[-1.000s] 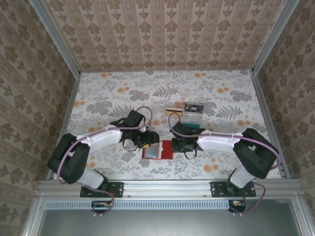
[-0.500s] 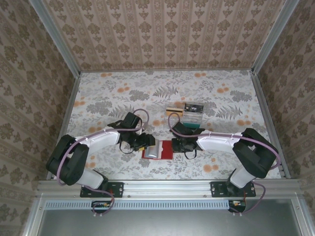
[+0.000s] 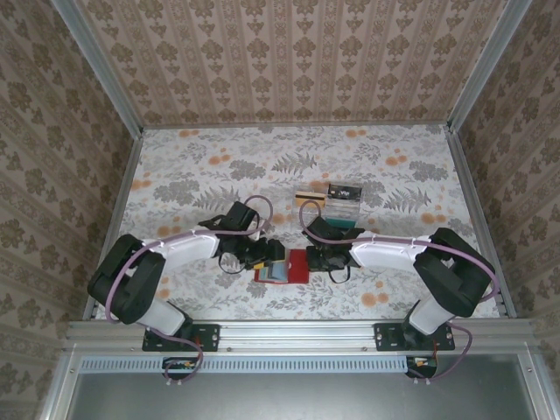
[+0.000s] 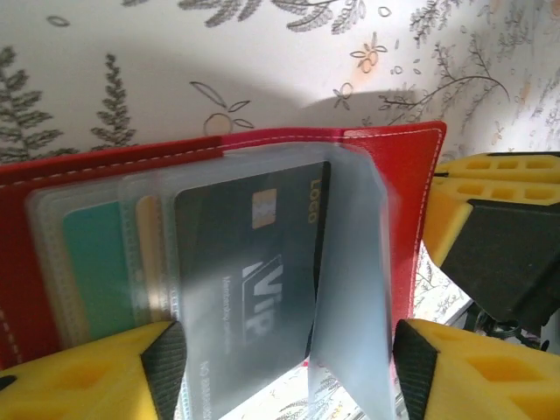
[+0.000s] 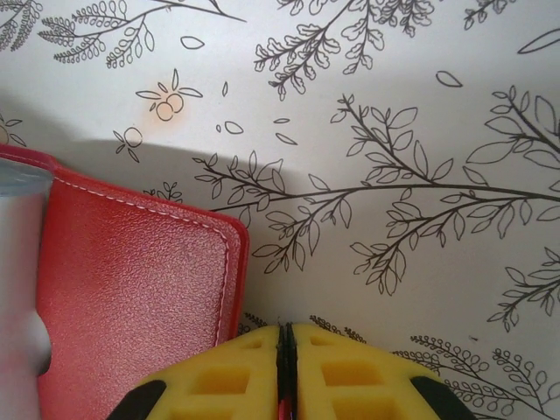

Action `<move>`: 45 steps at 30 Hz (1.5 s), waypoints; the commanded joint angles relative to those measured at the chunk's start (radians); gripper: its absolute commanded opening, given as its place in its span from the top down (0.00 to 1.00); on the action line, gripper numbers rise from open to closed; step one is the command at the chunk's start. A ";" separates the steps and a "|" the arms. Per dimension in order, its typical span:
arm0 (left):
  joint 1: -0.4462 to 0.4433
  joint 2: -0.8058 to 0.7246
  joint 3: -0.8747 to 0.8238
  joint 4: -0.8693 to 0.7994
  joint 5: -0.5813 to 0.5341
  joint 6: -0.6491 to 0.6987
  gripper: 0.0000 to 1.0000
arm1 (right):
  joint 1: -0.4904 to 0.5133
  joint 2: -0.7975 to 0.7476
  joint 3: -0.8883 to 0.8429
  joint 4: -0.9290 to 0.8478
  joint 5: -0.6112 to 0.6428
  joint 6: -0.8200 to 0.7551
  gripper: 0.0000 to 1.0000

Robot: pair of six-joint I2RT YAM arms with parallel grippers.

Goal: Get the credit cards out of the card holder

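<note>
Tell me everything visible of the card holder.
The card holder is a red, leather-look bi-fold with white stitching, lying open on the floral table. Clear sleeves hold a dark VIP card, a teal card and a tan card. The open left gripper straddles the sleeves; the right gripper is shut on its edge.

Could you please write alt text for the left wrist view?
An open red card holder lies on a floral tablecloth, its clear sleeves showing a black card in front, a teal card and a tan card behind. The yellow fingers of the left tool stand apart on either side of the sleeves.
</note>
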 commanded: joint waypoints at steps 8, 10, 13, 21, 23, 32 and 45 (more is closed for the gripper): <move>-0.031 0.017 0.028 0.088 0.105 -0.023 0.29 | -0.001 -0.006 0.005 0.011 -0.006 0.001 0.86; -0.036 0.018 0.036 0.089 0.108 -0.023 0.29 | -0.003 -0.023 -0.001 0.014 -0.001 0.003 0.84; -0.044 0.022 0.052 0.097 0.115 -0.021 0.30 | -0.015 -0.054 -0.012 0.017 0.008 0.008 0.82; -0.080 0.099 0.140 0.098 0.126 -0.013 0.34 | -0.063 -0.253 -0.090 0.002 0.062 0.038 0.77; -0.097 0.135 0.170 0.094 0.125 -0.007 0.35 | -0.071 -0.319 -0.117 -0.011 0.075 0.046 0.75; -0.129 0.273 0.268 0.020 0.066 -0.001 0.39 | -0.064 -0.504 -0.203 -0.041 0.042 0.067 0.73; -0.070 0.221 0.221 -0.009 -0.101 -0.032 0.41 | 0.055 -0.426 -0.177 0.082 -0.002 0.059 0.79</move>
